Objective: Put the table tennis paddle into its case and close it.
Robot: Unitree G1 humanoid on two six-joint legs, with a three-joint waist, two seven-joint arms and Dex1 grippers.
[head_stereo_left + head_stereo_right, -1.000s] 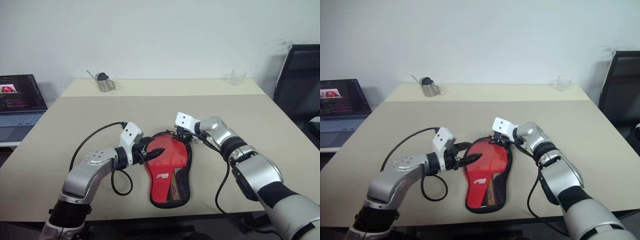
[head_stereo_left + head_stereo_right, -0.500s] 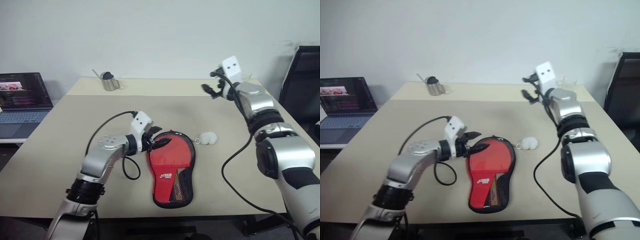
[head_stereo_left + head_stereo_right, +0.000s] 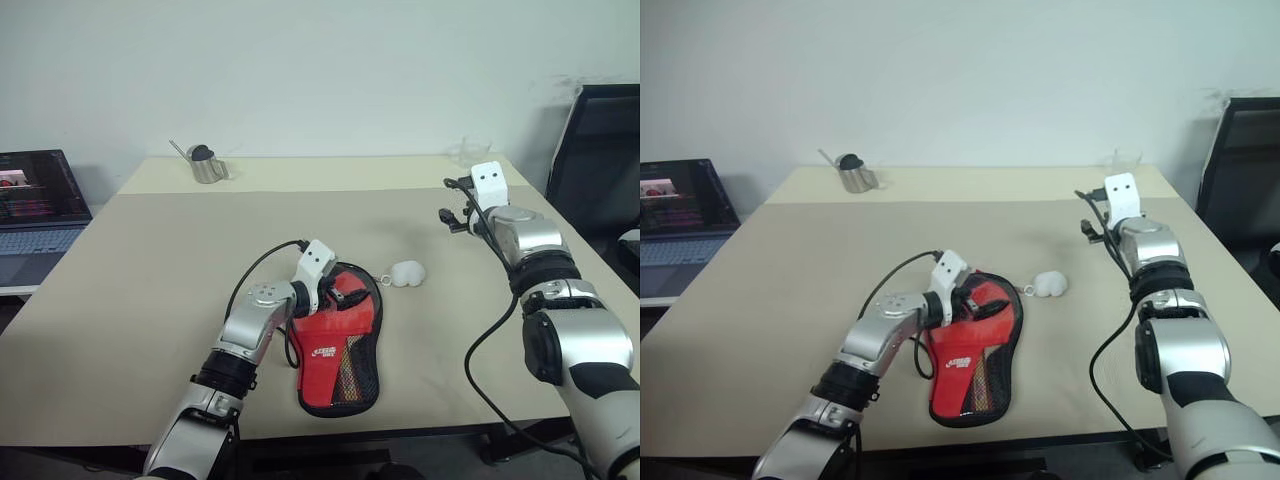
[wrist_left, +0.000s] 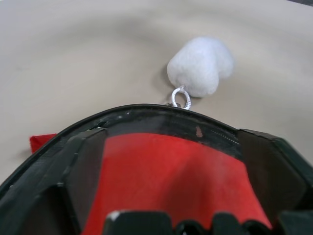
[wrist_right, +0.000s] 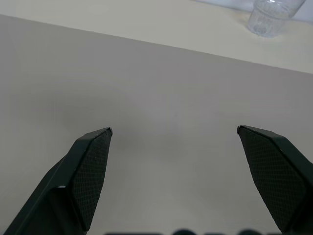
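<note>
The case (image 3: 340, 345) bears white lettering on its red side. It is too small to read. The laptop screen (image 3: 35, 186) shows nothing legible.

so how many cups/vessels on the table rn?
2. A metal cup at the far left edge, and a clear glass at the far right edge, beyond the right end effector. None hidden that I can see.

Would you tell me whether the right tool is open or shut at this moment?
Open. In the right wrist view the right tool has its two black fingers spread wide apart, with only bare table between them.
</note>
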